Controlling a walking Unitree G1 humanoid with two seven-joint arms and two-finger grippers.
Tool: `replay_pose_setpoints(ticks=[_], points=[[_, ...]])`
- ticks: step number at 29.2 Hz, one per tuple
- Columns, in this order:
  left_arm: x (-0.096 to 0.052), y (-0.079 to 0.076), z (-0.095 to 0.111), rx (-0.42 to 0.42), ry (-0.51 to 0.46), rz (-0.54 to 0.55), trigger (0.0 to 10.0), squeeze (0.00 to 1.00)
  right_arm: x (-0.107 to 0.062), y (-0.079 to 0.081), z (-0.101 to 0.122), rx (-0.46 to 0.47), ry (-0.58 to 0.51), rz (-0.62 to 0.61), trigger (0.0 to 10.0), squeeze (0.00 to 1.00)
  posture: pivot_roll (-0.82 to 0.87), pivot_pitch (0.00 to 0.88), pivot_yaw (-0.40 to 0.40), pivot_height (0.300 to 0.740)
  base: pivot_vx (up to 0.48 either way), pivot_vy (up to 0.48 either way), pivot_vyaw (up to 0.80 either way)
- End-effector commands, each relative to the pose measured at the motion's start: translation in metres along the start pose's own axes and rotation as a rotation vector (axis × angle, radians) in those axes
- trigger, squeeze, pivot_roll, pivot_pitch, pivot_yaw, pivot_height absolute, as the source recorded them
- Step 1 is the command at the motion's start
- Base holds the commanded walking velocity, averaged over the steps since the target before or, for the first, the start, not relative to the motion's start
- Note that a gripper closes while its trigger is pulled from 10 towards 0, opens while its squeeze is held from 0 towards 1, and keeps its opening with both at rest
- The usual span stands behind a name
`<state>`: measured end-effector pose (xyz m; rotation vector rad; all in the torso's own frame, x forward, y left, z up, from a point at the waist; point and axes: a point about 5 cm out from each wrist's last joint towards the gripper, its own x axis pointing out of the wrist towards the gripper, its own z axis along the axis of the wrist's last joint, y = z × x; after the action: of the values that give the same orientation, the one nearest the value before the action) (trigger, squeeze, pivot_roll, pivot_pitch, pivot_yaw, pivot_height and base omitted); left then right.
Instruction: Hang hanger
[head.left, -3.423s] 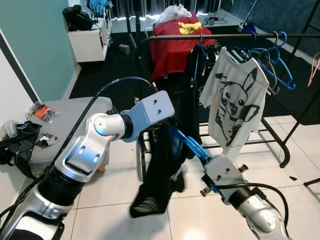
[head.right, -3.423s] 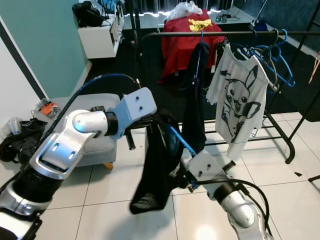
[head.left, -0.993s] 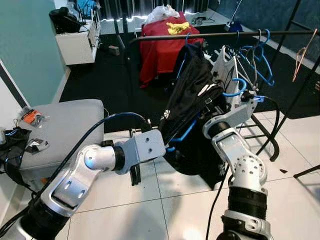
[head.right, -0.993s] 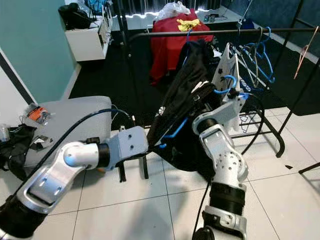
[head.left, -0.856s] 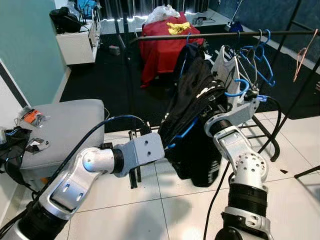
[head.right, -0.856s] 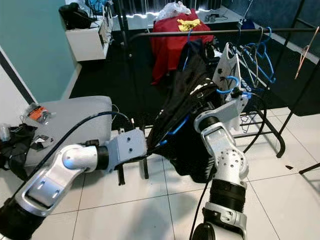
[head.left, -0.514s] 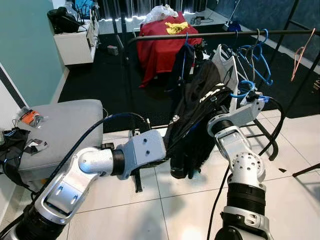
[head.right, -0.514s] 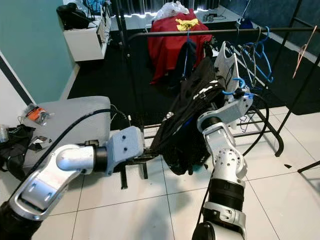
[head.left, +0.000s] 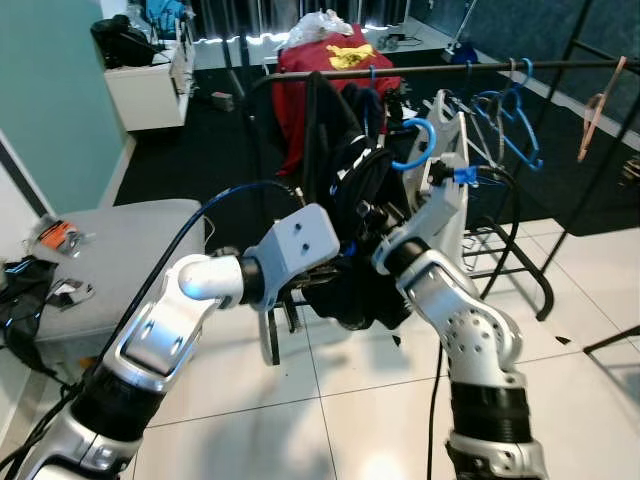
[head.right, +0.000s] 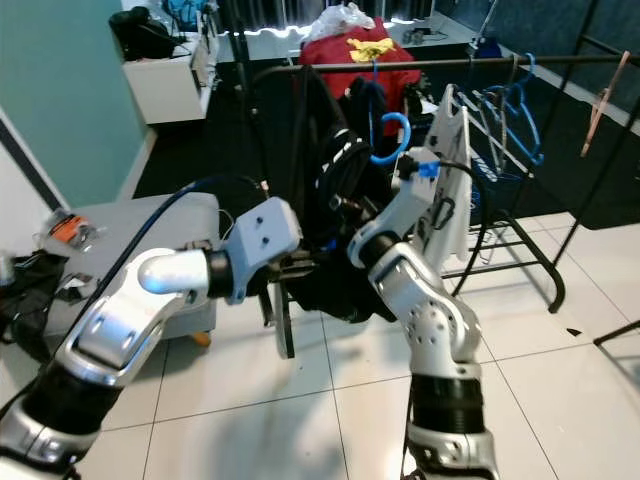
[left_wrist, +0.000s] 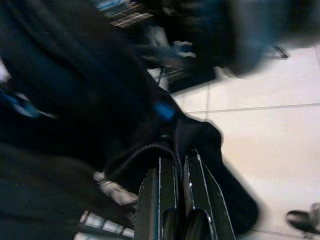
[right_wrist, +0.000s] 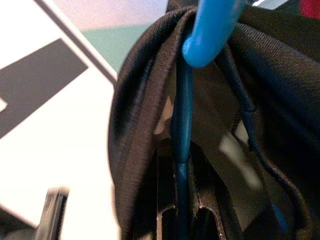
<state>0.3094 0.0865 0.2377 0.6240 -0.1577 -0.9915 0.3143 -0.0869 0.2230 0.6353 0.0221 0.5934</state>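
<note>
A blue hanger (head.left: 415, 140) carrying a black garment (head.left: 352, 215) is being held up just below a clothes rail (head.left: 480, 68).

The right claw (right_wrist: 183, 210) is gripping the hanger's blue stem between its narrowly set fingers, the hook sitting near the rail but apart from it. The left claw (left_wrist: 177, 200) is pinching a fold of the black garment lower down, fingers nearly together. Other blue hangers (head.left: 510, 110) and a white shirt (head.right: 452, 185) are hanging on the rail. Behind is a red cloth (head.left: 330, 55); a grey ottoman (head.left: 110, 250) is sitting on the white tiled floor (head.left: 380, 420).
</note>
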Motion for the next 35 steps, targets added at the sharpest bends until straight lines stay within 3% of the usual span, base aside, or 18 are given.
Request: replay_pose_setpoints(ticks=[1, 4, 7, 10, 13, 18, 21, 23, 25, 27, 31, 34, 35], points=[[-0.005, 0.011, 0.003, 0.026, -0.006, 0.04, 10.0, 0.0, -0.002, 0.005, -0.005, -0.007, 0.023, 0.028, 10.0, 0.0, -0.02, 0.04, -0.009, 0.74, 0.0, 0.0, 0.0], [-0.005, 0.012, 0.003, 0.024, -0.008, 0.043, 10.0, 0.0, -0.003, 0.003, -0.006, -0.014, 0.027, 0.02, 10.0, 0.0, -0.02, 0.04, -0.009, 0.74, 0.0, 0.0, 0.0], [-0.013, 0.024, 0.013, 0.005, -0.048, 0.054, 10.0, 0.0, -0.013, -0.012, -0.015, -0.073, 0.064, -0.065, 10.0, 0.0, -0.02, 0.045, -0.007, 0.74, 0.0, 0.0, 0.0], [-0.018, 0.032, 0.014, 0.005, -0.049, 0.091, 10.0, 0.0, -0.017, -0.016, -0.017, -0.051, 0.079, -0.088, 10.0, 0.0, -0.02, 0.044, -0.006, 0.74, 0.0, 0.0, 0.0], [-0.019, 0.044, 0.01, 0.0, -0.025, 0.166, 10.0, 0.0, -0.024, -0.018, -0.029, -0.048, 0.199, -0.071, 10.0, 0.0, -0.02, 0.043, -0.003, 0.74, 0.0, 0.0, 0.0], [-0.019, 0.054, 0.011, -0.061, -0.031, 0.239, 10.0, 0.0, -0.03, -0.026, -0.035, -0.058, 0.237, -0.115, 10.0, 0.0, -0.02, 0.043, -0.003, 0.74, 0.0, 0.0, 0.0], [-0.019, 0.055, 0.011, -0.074, -0.031, 0.247, 10.0, 0.0, -0.031, -0.028, -0.035, -0.062, 0.235, -0.13, 10.0, 0.0, -0.02, 0.043, -0.003, 0.74, 0.0, 0.0, 0.0], [-0.018, 0.047, 0.004, -0.077, -0.008, 0.214, 10.0, 0.0, -0.031, -0.031, -0.031, -0.066, 0.22, -0.145, 10.0, 0.0, -0.02, 0.042, -0.001, 0.74, 0.0, 0.0, 0.0], [-0.018, 0.043, -0.002, -0.082, 0.016, 0.205, 10.0, 0.0, -0.031, -0.031, -0.03, -0.072, 0.218, -0.143, 10.0, 0.0, -0.02, 0.043, -0.003, 0.74, 0.0, 0.0, 0.0], [-0.019, 0.052, -0.016, -0.069, 0.095, 0.281, 10.0, 0.0, -0.033, -0.028, -0.033, -0.085, 0.242, -0.126, 10.0, 0.0, -0.02, 0.042, -0.003, 0.74, 0.0, 0.0, 0.0], [-0.02, 0.058, -0.019, -0.066, 0.118, 0.321, 10.0, 0.0, -0.034, -0.026, -0.035, -0.089, 0.256, -0.116, 10.0, 0.0, -0.02, 0.042, -0.003, 0.74, 0.0, 0.0, 0.0], [-0.021, 0.078, -0.021, -0.044, 0.131, 0.423, 10.0, 0.0, -0.036, -0.022, -0.04, -0.092, 0.281, -0.103, 10.0, 0.0, -0.02, 0.039, 0.012, 0.74, 0.0, 0.0, 0.0], [-0.021, 0.078, -0.021, -0.044, 0.131, 0.423, 10.0, 0.0, -0.036, -0.022, -0.04, -0.092, 0.281, -0.103, 10.0, 0.0, -0.02, 0.039, 0.012, 0.74, 0.0, 0.0, 0.0]])
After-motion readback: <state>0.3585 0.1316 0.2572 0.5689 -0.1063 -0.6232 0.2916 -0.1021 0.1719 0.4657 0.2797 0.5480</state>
